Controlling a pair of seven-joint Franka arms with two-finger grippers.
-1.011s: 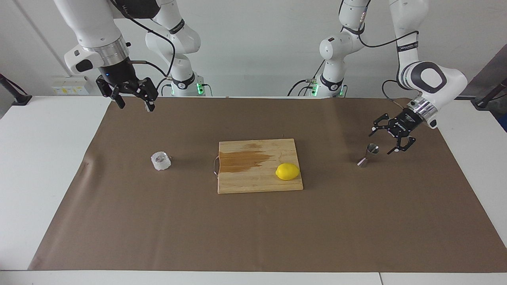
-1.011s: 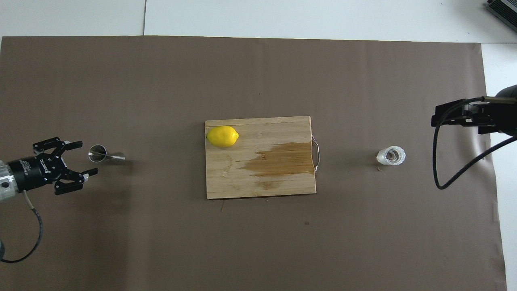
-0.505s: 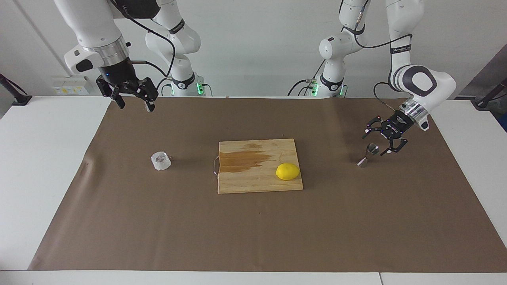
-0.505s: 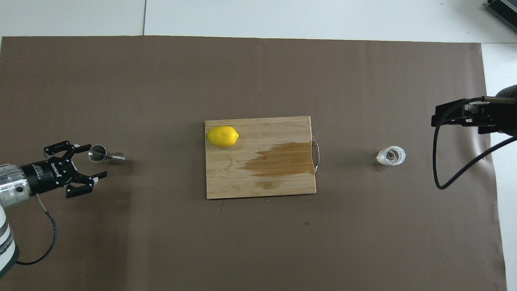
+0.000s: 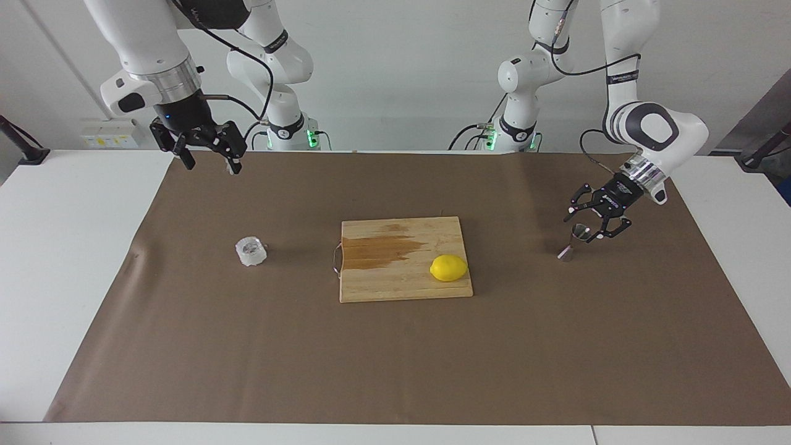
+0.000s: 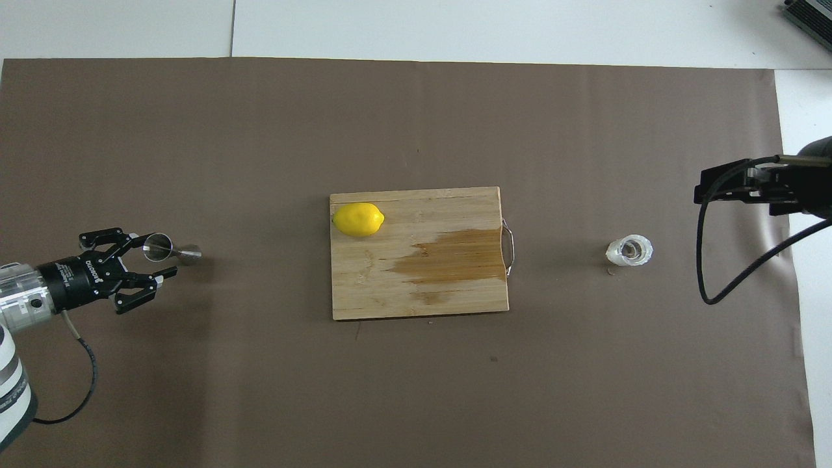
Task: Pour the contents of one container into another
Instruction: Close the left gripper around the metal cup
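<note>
The squat clear ribbed cup (image 5: 250, 252) stands on the brown mat toward the right arm's end of the table; it also shows in the overhead view (image 6: 629, 251). The steel hourglass jigger (image 5: 573, 241) stands upright toward the left arm's end, and it shows in the overhead view (image 6: 170, 249) too. My left gripper (image 5: 581, 226) is open and low, with one finger on each side of the jigger's upper cone, not closed on it; in the overhead view (image 6: 156, 255) it comes in sideways. My right gripper (image 5: 210, 157) is open, empty and raised over the mat's end by the cup, and waits.
A wooden cutting board (image 5: 401, 290) with a dark wet stain lies mid-table, a metal handle at its end toward the cup. A yellow lemon (image 5: 448, 267) sits on the board's corner toward the jigger. The brown mat (image 5: 395, 371) covers most of the table.
My left gripper has moved in toward the jigger, and its open fingers now straddle the upper cone. The right arm, cup, lemon and board have not moved.
</note>
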